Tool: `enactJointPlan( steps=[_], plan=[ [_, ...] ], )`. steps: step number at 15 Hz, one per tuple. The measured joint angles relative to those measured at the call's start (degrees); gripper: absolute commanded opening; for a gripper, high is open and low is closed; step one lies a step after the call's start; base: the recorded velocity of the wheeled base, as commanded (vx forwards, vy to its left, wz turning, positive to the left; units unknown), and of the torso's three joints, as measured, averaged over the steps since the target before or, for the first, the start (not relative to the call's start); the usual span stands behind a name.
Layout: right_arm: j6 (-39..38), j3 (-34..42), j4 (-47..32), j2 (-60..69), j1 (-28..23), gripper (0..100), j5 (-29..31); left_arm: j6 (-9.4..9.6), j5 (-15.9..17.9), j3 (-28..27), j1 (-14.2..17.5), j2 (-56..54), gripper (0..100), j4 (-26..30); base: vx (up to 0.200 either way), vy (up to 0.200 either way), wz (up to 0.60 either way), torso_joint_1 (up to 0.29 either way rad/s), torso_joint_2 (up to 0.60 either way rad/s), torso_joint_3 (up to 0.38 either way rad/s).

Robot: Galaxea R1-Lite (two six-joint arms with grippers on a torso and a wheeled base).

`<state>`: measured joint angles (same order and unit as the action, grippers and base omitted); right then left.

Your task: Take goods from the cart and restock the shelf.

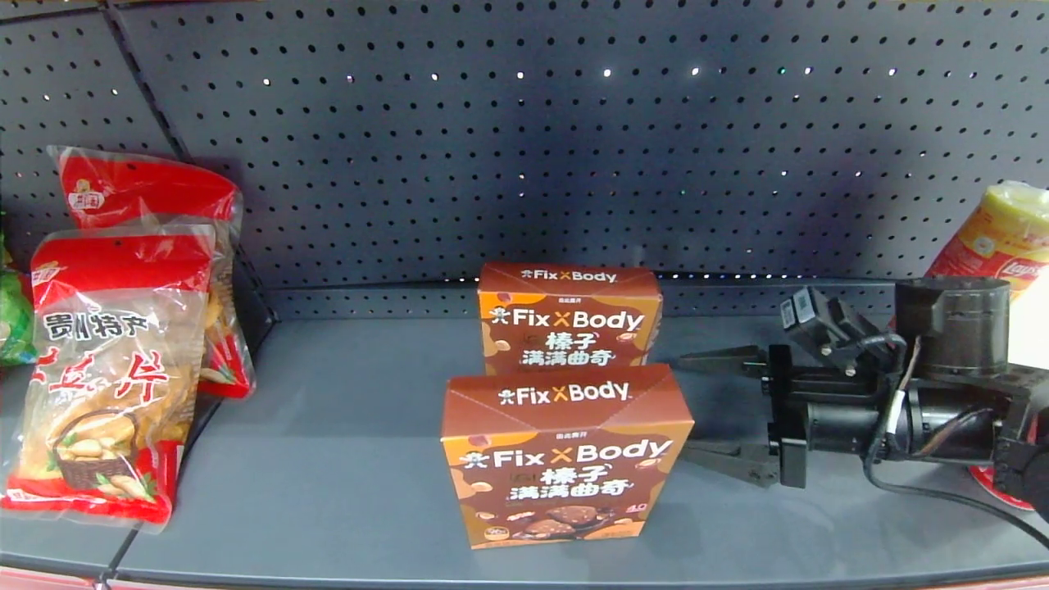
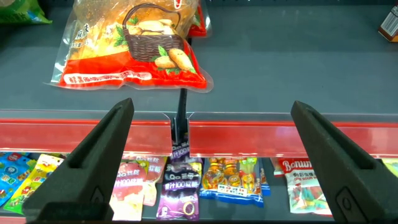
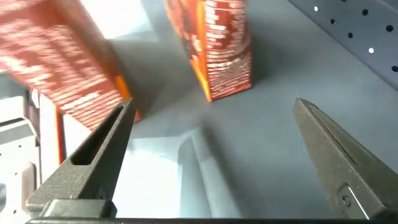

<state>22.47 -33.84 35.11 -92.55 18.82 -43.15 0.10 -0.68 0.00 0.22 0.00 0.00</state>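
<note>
Head view showed you the front box (image 1: 565, 459) standing upright on the shelf (image 1: 344, 459), with a second box (image 1: 569, 315) of the same kind just behind it and not touching it. Your right gripper (image 1: 684, 404) lay level just right of the front box. Its arm stretched in low over the shelf, and its fingers were spread wide and held nothing, with the tips aimed at the boxes but touching neither. Your left gripper (image 2: 212, 109) hung before the shelf's red edge strip (image 2: 249, 134), well left of the front box, jaws likewise wide apart and empty.

Farther right of the front box, the arm hid the lower part of a crisp canister (image 1: 996, 233). Right wrist view gave you the front box (image 3: 56, 62) blurred and cut off at the frame's edge, and the second box (image 3: 224, 50) clearer beyond the fingers. Left wrist view gave you snack packets (image 2: 186, 186) hanging below the strip. It also showed the potato-chip bag (image 2: 134, 50) left of the front box, with its top cut off. Head view had that bag (image 1: 106, 393) top to bottom.
</note>
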Motion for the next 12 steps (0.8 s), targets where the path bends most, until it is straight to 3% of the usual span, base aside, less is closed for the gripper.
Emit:
enactJointPlan(
  steps=[8,12],
  plan=[
    [0.0,9.05,-1.23,10.56,3.08,100,-0.83,0.0,0.02,0.0,0.05,0.0,100,0.0,0.0,0.0,0.0,0.0,0.0,0.0],
    [0.02,10.52,-1.61,13.17,9.4,100,-2.02,0.0,0.0,0.0,0.02,0.0,100,0.0,0.0,0.0,0.0,0.0,0.0,0.0]
  ],
)
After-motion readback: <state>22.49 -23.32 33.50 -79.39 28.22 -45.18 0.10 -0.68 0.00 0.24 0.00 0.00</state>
